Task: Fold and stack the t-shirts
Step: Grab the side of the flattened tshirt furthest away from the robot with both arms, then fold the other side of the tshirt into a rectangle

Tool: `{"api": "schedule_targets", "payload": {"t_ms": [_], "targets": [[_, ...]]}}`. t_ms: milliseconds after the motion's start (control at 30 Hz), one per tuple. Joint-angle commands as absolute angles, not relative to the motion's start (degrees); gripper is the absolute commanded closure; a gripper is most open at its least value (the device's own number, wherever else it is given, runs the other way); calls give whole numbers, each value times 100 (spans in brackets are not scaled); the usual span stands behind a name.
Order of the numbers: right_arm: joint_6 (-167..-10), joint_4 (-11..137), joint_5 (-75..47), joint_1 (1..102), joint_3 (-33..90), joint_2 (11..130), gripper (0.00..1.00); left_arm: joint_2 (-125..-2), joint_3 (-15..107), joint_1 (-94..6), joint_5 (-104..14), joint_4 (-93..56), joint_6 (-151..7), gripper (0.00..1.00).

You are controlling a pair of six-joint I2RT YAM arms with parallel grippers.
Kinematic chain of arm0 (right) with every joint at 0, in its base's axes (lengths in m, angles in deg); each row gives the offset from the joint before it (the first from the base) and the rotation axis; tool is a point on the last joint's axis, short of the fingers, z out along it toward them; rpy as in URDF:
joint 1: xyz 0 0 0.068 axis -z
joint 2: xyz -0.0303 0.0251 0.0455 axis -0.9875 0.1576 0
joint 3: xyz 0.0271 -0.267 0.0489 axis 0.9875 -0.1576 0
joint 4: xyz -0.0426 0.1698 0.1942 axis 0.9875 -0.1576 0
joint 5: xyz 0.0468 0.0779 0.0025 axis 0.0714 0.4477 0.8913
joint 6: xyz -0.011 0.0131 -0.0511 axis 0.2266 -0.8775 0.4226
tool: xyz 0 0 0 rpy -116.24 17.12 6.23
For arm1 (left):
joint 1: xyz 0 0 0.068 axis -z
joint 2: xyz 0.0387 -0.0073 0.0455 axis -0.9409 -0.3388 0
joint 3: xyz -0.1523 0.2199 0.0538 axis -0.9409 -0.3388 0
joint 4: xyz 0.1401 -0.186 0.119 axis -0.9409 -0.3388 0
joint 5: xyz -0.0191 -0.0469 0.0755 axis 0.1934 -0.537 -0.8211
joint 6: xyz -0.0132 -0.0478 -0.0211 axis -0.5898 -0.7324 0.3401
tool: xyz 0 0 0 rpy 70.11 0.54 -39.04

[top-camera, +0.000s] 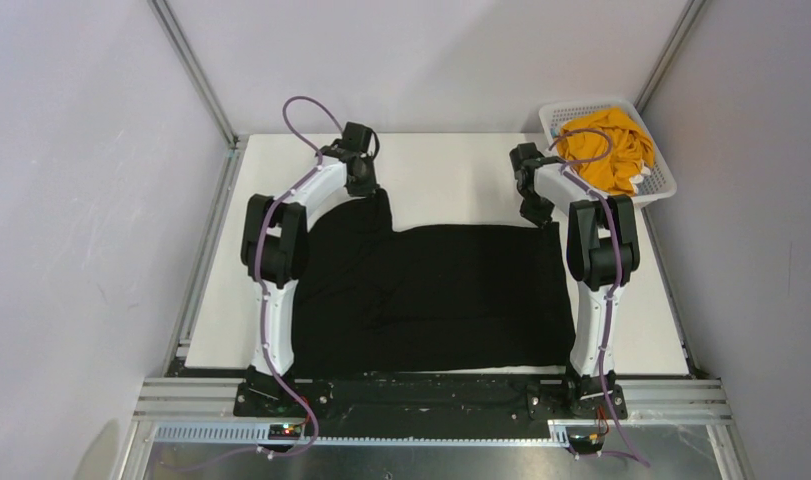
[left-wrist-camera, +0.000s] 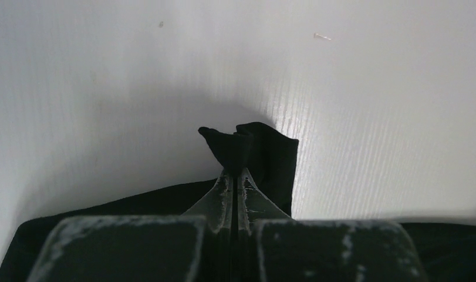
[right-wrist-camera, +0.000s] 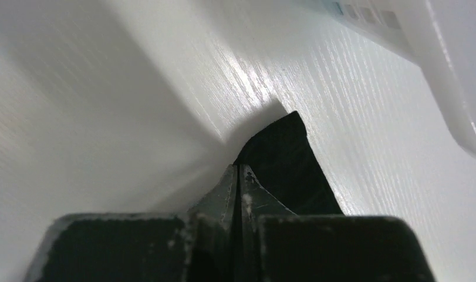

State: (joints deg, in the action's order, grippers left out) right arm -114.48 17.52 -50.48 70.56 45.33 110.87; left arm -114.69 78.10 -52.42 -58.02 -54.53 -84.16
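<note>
Left tool (left-wrist-camera: 234, 170) pinches bunched far-left corner of black t-shirt (top-camera: 451, 290). Right tool (right-wrist-camera: 238, 167) pressed on far-right corner. Shirt flat mid-worktop (top-camera: 451, 170). Risk: my right grip shallow, corner slips, fold skews.

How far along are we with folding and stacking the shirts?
Done: the black shirt lies spread out on the table. In hand: the left gripper and the right gripper are each shut on a far corner of it, probably ready for a fold. Left: no folded stack shows yet, and the yellow shirt sits crumpled in the basket.
</note>
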Motion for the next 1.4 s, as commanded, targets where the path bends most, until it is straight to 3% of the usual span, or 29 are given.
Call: {"api": "schedule_targets", "payload": {"t_ms": [0, 267, 500, 933, 1367], "targets": [[-11584, 1753, -5194, 7070, 4707, 11064, 100, -10937, 7776, -5207, -5951, -5254, -8337, 100], [-11424, 2380, -4999, 6923, 4086, 10239, 100, -10391, 7246, -5158, -5922, -5116, -8385, 100], [-11413, 2472, -4982, 6651, 3355, 9468, 100, -9524, 6017, -4934, -6088, -4768, -8489, 100], [-11622, 2096, -5384, 6092, 2108, 7935, 100, -6862, 3309, -4105, -7344, -4539, -8902, 100], [-11506, 1922, -5336, 5976, 1638, 7126, 100, -4236, 1861, -3299, -7950, -5156, -9367, 100]]}}
